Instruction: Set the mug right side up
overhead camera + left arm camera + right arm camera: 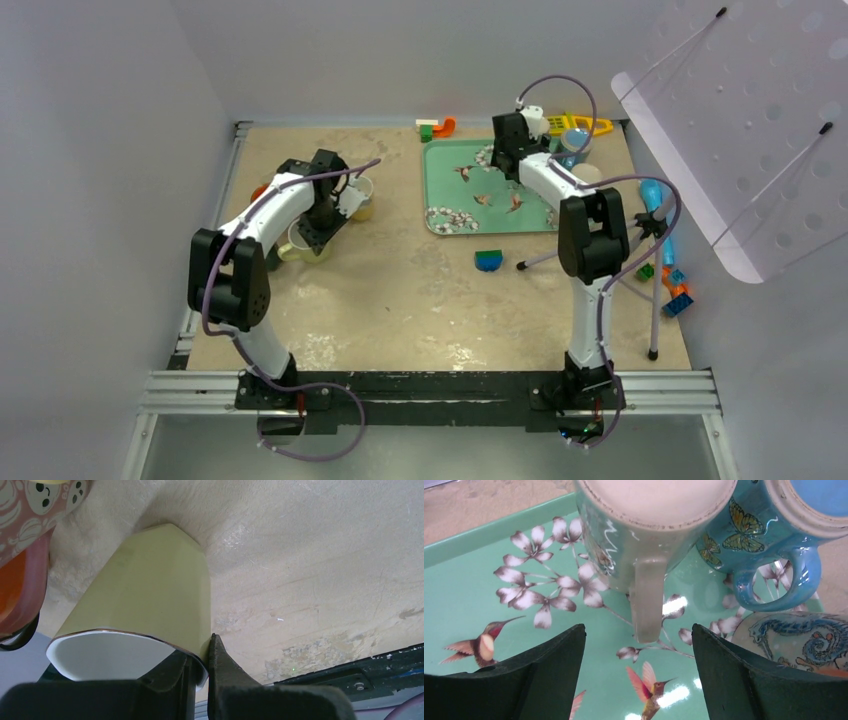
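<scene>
Pale green mug [150, 590]: smooth ceramic, satin outside, glossy white glaze inside. Beige worktop [310, 570]: matt, grainy and scuffed, like stone. Teal tray [469, 595]: smooth, high gloss, mirroring lights. Teal mug [649, 510]: glazed sides, dull and rough cream base. Blue butterfly mug [744, 535]: shiny glazed ceramic.

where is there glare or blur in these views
right wrist: white glare spots on the glossy tray, right end effector soft up close; left wrist: left end effector blurred at the bottom edge, green mug sharp, soft shadow around it; top external: faint sheen on the table near the arms
</scene>
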Motion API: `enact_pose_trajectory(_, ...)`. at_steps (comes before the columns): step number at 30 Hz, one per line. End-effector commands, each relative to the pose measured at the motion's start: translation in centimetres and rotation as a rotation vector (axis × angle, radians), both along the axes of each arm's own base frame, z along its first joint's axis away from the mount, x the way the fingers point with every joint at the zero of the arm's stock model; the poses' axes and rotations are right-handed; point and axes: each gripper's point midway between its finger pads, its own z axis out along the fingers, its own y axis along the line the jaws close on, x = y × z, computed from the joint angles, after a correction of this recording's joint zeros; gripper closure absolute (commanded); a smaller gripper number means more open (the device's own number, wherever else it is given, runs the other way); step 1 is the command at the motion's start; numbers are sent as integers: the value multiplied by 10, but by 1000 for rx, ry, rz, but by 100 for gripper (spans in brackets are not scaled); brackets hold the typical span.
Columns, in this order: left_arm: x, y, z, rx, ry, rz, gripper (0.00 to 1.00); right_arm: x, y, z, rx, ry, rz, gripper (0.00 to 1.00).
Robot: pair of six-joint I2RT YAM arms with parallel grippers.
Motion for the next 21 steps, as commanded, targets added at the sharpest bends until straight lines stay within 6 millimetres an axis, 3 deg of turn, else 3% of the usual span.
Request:
enact_pose_trajectory(1, 11, 3, -2, 5, -21, -23, 98, 16, -1, 12, 5, -46, -14, 20)
enact_pose_trajectory(4, 10, -1, 1, -19, -27, -28, 65, 25, -5, 0, 38, -24, -9, 22)
enact_pose_trajectory(5, 9, -2, 5, -32, -38, -30, 60, 28, -8, -1, 47, -21, -18, 23)
enact_pose_trajectory(8, 5, -5, 27, -64, -87, -34, 53, 32, -14, -10, 75, 4, -28, 28)
enact_pose_trajectory(14, -14, -23, 94, -214, -205, -63, 47, 37, -19, -21, 70, 32, -54, 36)
enact_pose_trajectory(17, -30, -37, 123, -321, -241, -90, 46, 40, -18, -19, 71, 18, -49, 65)
enact_pose_trajectory(19, -38, -45, 141, -386, -278, -98, 45, 39, -18, -15, 70, 5, -47, 94)
enact_pose_trajectory(20, -41, -49, 150, -420, -304, -104, 44, 38, -19, -10, 64, -11, -43, 100)
enact_pose_trajectory(21, -43, -53, 159, -449, -329, -105, 43, 38, -17, -3, 61, -26, -25, 100)
